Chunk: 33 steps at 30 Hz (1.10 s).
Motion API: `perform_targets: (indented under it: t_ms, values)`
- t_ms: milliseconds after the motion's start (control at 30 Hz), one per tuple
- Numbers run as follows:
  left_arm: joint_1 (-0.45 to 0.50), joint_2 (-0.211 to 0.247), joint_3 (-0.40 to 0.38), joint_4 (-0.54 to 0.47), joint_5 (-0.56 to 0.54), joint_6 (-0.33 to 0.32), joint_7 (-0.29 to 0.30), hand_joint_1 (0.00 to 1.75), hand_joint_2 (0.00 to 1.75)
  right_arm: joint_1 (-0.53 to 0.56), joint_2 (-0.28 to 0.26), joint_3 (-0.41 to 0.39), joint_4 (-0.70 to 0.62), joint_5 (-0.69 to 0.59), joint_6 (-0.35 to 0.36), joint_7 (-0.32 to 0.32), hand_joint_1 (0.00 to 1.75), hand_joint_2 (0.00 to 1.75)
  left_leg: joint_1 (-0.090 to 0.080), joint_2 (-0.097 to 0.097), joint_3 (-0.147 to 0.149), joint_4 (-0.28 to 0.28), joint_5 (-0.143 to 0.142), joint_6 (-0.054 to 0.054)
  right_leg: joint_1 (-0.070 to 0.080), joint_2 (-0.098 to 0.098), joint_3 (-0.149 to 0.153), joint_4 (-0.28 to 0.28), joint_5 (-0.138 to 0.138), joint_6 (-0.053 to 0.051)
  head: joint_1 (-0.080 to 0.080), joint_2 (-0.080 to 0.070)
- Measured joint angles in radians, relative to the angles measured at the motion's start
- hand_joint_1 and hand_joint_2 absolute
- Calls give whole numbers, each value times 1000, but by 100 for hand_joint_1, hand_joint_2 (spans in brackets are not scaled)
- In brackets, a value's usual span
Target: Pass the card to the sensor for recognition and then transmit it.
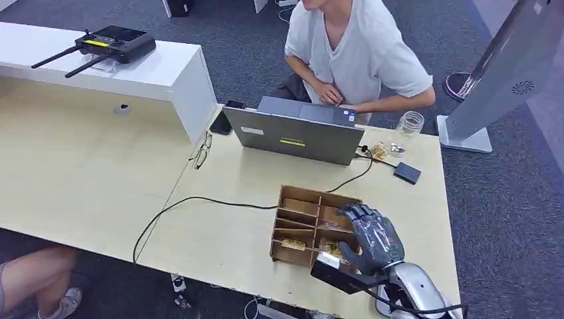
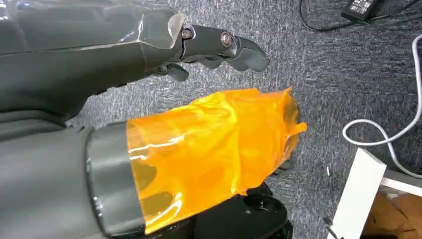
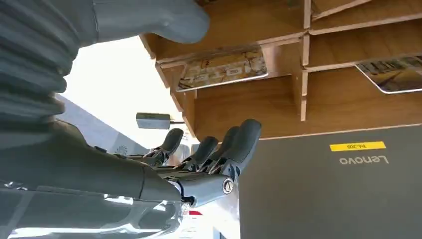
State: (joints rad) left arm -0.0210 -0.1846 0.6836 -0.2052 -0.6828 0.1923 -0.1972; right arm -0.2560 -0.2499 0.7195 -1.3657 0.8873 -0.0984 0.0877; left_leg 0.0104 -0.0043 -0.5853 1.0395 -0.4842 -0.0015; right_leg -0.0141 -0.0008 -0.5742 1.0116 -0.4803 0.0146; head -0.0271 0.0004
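Note:
A wooden divided box (image 1: 300, 193) stands on the table in front of the laptop. Patterned cards lie in its near compartments, one (image 1: 292, 244) to the left and another (image 1: 330, 249) beside my right hand (image 1: 372, 236). That hand hovers over the box's right side with its fingers spread, holding nothing. In the right wrist view the fingers (image 3: 219, 152) stretch out before the box (image 3: 239, 104), with one card (image 3: 224, 69) close and a second card (image 3: 393, 74) farther off. A small black sensor box (image 1: 406, 173) on a cable lies at the table's right. My left hand (image 2: 209, 99) hangs over the floor, holding nothing.
A grey laptop (image 1: 292, 136) stands behind the box, and a person (image 1: 352, 53) sits at it. A glass jar (image 1: 410, 123), glasses (image 1: 201, 151), a phone (image 1: 221, 123) and a black cable (image 1: 199, 199) lie on the table. A white counter (image 1: 153, 73) carries a controller (image 1: 113, 45).

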Motion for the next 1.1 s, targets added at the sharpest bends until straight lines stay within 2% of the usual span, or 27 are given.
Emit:
perform_targets:
  t_ms: [400, 467, 1100]
  values:
    - [0, 0, 0, 0, -2, 0, 1, 0, 0, 0, 1, 0, 5, 3, 2, 5, 68, 175, 0, 0, 0, 0, 0, 0, 0, 0, 0, 0, 0, 0, 0, 0]
    - [0, 0, 0, 0, -2, 0, 1, 0, 0, 0, 1, -1, 6, 3, 2, 5, 65, 175, 0, 0, 0, 0, 0, 0, 0, 0, 0, 0, 0, 0, 0, 0]
    - [0, 0, 2, 0, -3, -1, 1, 0, 0, 0, 4, -1, 17, 3, 5, 5, 68, 175, 0, 0, 0, 0, 0, 0, 0, 0, 0, 0, 0, 0, 0, 0]
